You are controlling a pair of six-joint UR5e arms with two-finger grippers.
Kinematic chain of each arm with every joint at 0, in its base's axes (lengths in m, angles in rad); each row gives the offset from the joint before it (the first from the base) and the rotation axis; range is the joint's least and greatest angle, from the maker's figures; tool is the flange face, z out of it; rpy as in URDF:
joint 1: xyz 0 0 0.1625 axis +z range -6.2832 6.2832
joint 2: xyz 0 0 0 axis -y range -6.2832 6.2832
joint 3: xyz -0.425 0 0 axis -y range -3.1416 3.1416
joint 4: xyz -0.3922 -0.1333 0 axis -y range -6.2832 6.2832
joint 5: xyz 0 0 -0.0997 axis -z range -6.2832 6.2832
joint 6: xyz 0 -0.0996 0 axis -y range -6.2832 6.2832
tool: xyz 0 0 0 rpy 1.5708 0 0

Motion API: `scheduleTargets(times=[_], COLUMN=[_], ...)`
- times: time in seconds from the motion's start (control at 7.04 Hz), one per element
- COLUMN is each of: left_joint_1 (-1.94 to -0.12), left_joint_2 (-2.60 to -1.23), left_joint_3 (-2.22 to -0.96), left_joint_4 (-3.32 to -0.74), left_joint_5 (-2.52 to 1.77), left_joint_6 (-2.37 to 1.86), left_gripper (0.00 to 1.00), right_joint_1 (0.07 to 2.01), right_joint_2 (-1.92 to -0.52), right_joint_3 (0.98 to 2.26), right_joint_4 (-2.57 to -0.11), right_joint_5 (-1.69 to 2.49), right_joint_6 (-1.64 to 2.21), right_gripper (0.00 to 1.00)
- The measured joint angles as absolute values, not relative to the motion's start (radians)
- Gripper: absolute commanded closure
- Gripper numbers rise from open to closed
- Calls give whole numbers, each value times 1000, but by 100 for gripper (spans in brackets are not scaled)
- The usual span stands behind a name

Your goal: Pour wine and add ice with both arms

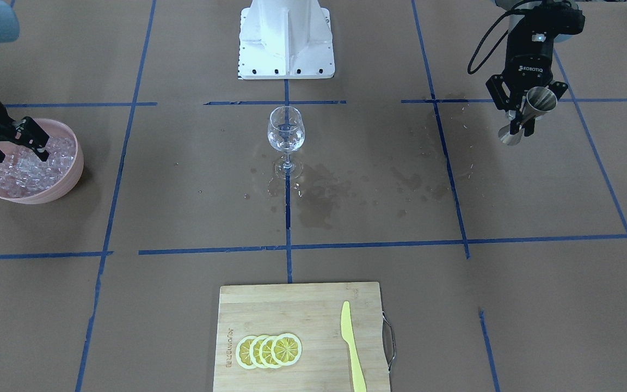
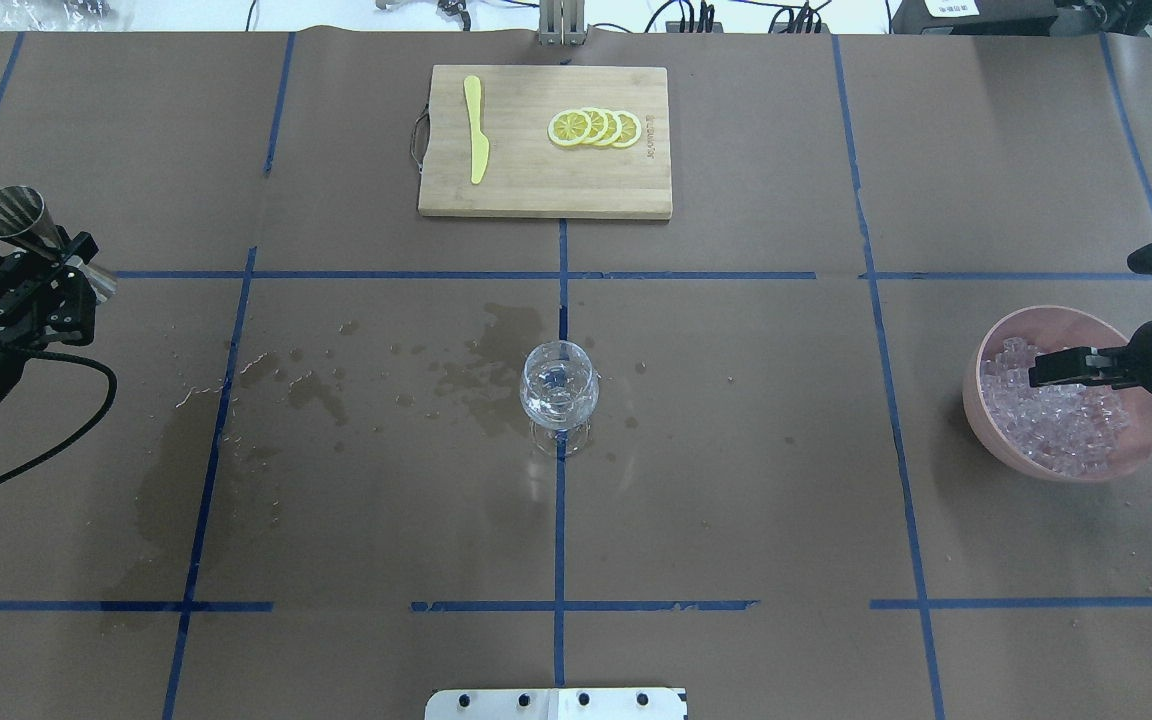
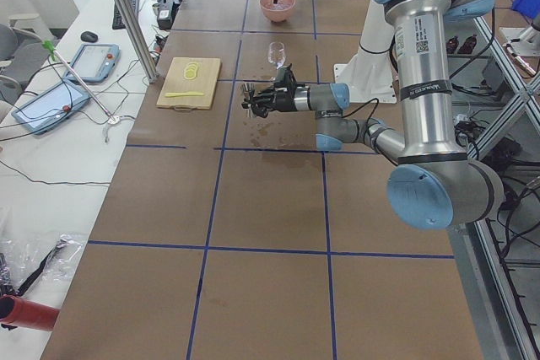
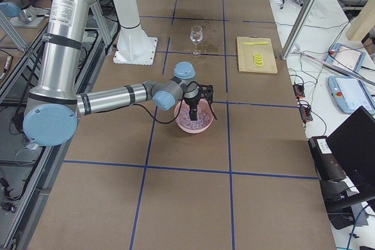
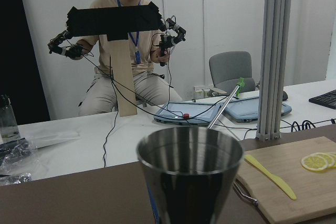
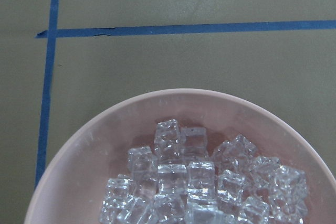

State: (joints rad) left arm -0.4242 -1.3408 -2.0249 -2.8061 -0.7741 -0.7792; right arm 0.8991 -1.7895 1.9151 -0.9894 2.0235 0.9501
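Note:
My left gripper point(image 1: 521, 117) is shut on a steel jigger point(image 1: 531, 111), held tilted above the table at its left end; the left wrist view looks over the jigger's rim point(image 5: 190, 153) into a dark inside. No wine shows. An upright clear wine glass point(image 1: 286, 133) stands mid-table. My right gripper point(image 1: 19, 155) hangs open just over the ice point(image 1: 30, 166) heaped in a pink bowl point(image 1: 52, 190). The right wrist view looks straight down on the ice cubes point(image 6: 189, 182), with no finger in sight.
A bamboo cutting board point(image 1: 292, 305) at the operators' edge carries several lemon slices point(image 1: 269, 350) and a yellow knife point(image 1: 352, 348). Wet stains point(image 1: 319, 190) spread around the glass and toward my left. The white base point(image 1: 286, 38) stands behind. A person point(image 5: 128, 51) sits beyond the table.

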Motion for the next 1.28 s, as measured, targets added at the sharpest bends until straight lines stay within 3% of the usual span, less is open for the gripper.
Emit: scheduleTargets(times=[0.43, 0.71, 1.28], left_joint_1=[-425, -425, -425], left_joint_2=[-1341, -1340, -1340], left_joint_3=[-2024, -2023, -2020], left_joint_4=[-2806, -2805, -2804], left_joint_5=[-775, -775, -775], left_joint_6=[-779, -778, -778], left_gripper=[100, 100, 100], right_joint_1=[897, 895, 894], right_joint_2=[-1784, -1780, -1778], right_joint_3=[1894, 1886, 1879], right_joint_4=[-988, -989, -990], right_joint_5=[2024, 2025, 2026], right_joint_6=[951, 951, 942], right_gripper=[26, 32, 89])
